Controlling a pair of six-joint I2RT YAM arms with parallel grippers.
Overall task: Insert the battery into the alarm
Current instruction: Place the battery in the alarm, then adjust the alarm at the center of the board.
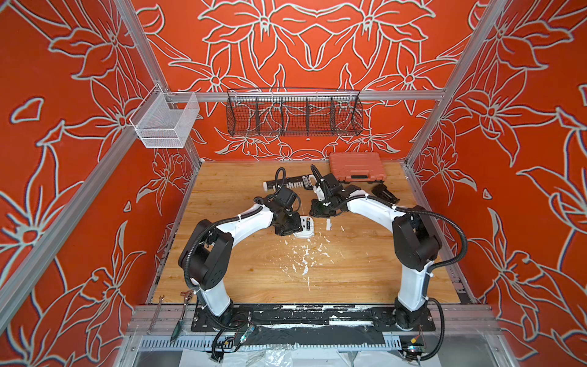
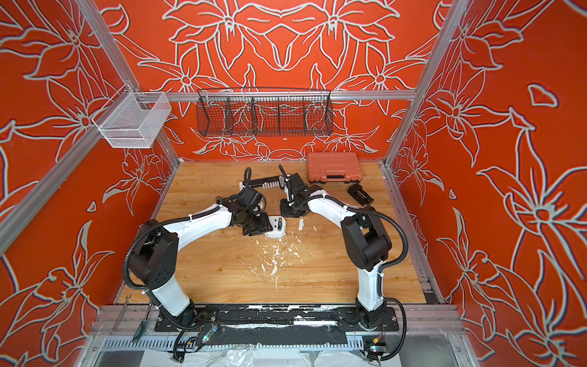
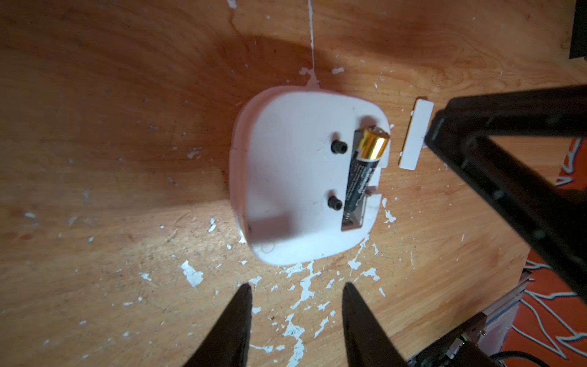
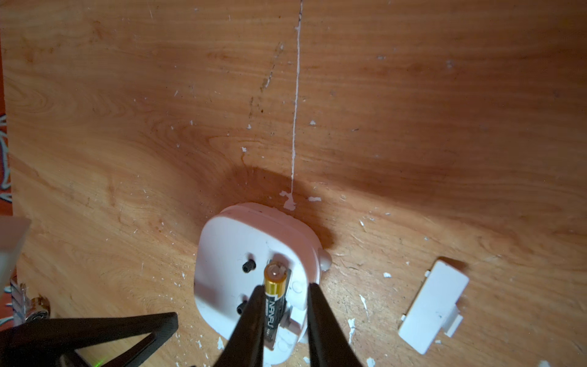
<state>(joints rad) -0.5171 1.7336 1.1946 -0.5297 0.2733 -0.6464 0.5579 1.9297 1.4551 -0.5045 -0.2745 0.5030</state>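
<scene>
Left gripper [image 3: 295, 292] hangs spread and empty beside the alarm [image 3: 286, 178], a smooth white rounded-square shell lying face down midway across the scuffed wooden table [image 1: 254, 270]. The battery [image 3: 362, 171], a black cylinder, slants in the back recess, its gold end raised toward the far edge. Right gripper [image 4: 286, 286] straddles it, unclenched, one jaw touching its side.

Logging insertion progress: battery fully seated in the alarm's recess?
Not seated. The battery sits tilted in the alarm recess: spring end down, gold end raised above the back.

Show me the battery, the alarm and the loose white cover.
battery [image 3: 362, 173]: left wrist view, black body.
alarm [image 3: 292, 178]: left wrist view, white back.
loose white cover [image 3: 414, 135]: left wrist view, flat middle.
</scene>
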